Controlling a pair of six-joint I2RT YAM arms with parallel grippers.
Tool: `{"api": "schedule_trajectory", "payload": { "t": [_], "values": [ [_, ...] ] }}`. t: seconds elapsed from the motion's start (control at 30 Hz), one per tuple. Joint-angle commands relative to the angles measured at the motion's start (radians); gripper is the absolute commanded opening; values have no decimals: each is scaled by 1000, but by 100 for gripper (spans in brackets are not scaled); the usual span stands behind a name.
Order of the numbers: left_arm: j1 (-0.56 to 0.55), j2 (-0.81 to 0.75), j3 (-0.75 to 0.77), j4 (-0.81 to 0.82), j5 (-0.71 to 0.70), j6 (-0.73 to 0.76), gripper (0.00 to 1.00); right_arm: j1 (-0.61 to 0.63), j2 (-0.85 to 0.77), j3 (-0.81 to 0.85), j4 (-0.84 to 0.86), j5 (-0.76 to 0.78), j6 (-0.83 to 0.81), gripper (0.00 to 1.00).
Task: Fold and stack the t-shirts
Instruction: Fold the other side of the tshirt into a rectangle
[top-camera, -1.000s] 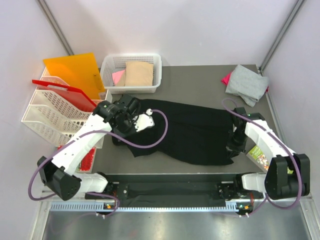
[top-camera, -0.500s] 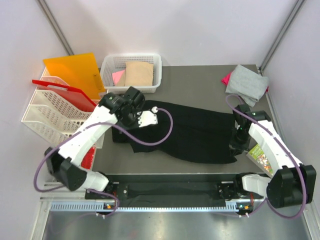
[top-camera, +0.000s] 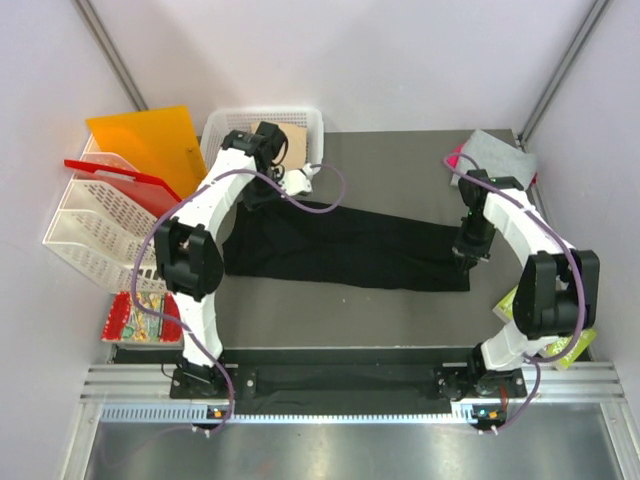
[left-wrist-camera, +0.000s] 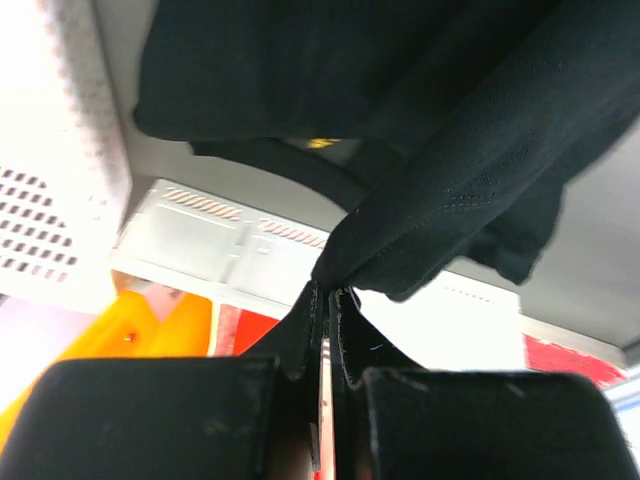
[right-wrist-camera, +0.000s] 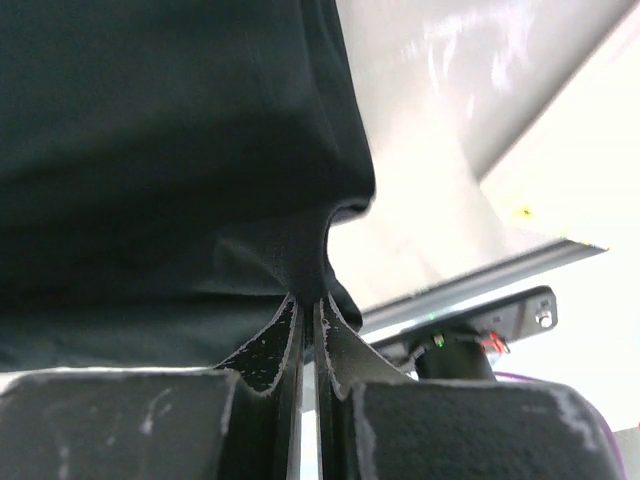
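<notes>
- Both jaws are pinched tight on the black t-shirt (top-camera: 340, 245), one at each end.
- I hold it stretched between them to lay it flat on the desk (top-camera: 400, 160).

left hand (left-wrist-camera: 325, 295) — pinched shut, arm outstretched | right hand (right-wrist-camera: 308, 300) — pinched shut

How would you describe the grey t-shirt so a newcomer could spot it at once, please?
Go to the far right corner of the dark table. The grey t-shirt lies there over something pink; it is the only grey cloth, unlike the long black t-shirt mid-table.
</notes>
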Motion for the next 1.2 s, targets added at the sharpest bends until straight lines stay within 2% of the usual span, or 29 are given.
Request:
{"api": "schedule_trajectory", "payload": {
  "t": [0.0,0.27,0.37,0.4,0.53,0.57,0.6,0.77,1.0,1.17],
  "values": [
    [18,32,63,46,-31,88,0,-17,66,83,22,51,8,0],
    [15,132,141,87,-35,105,0,-26,178,124,63,75,11,1],
    [8,166,163,106,-35,105,0,-30,206,121,82,78,7,12],
    [1,178,166,114,-37,105,0,-33,223,126,85,81,5,21],
    [-20,209,166,138,-61,108,0,-41,247,186,74,136,0,29],
    [-25,215,167,141,-61,107,0,-43,249,202,74,155,0,37],
    [-29,221,167,152,-61,104,0,-43,247,236,73,172,-3,42],
    [-32,229,166,178,-67,97,0,-35,211,296,77,241,-39,47],
    [-37,238,166,199,-90,94,0,66,76,128,132,141,-112,52],
    [-35,240,156,204,-106,93,0,109,24,63,191,-23,-133,52]
  ]
}}
